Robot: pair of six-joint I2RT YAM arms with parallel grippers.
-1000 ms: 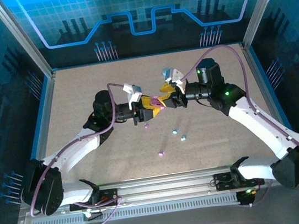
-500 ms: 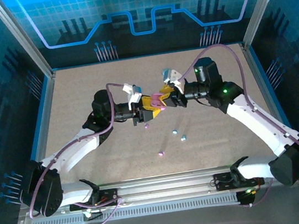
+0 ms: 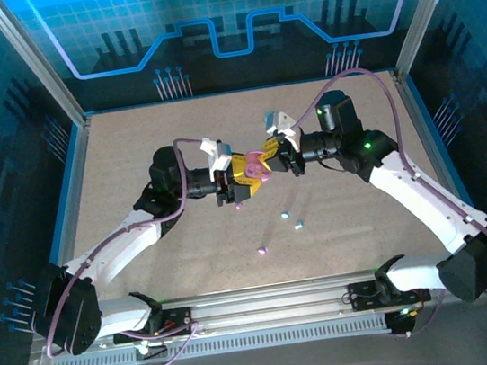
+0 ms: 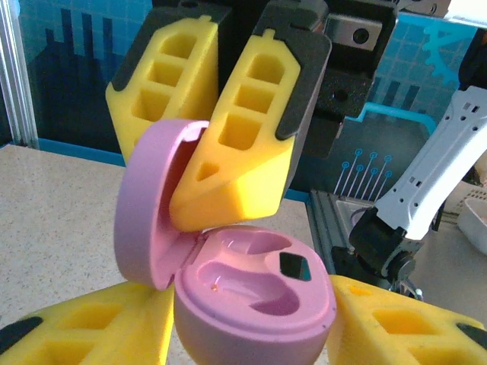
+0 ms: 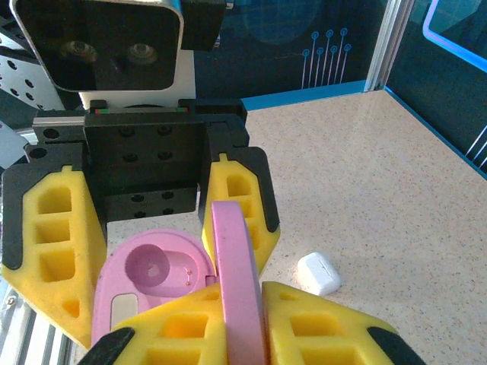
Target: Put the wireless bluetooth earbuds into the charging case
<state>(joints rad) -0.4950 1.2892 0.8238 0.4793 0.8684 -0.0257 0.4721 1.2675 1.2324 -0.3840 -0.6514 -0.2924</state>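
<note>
Just ahead of my left gripper (image 3: 244,173), clamped on the pink charging case (image 4: 255,304), my right gripper (image 3: 269,157) has closed in, pinching its lid (image 5: 237,281) open for the earbuds (image 3: 286,215) lying beneath.

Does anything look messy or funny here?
Yes. Four tiny buds lie scattered loose on the table. The pink case they belong in is open and empty. The left gripper holds its base, and the right gripper pinches its lid.
</note>
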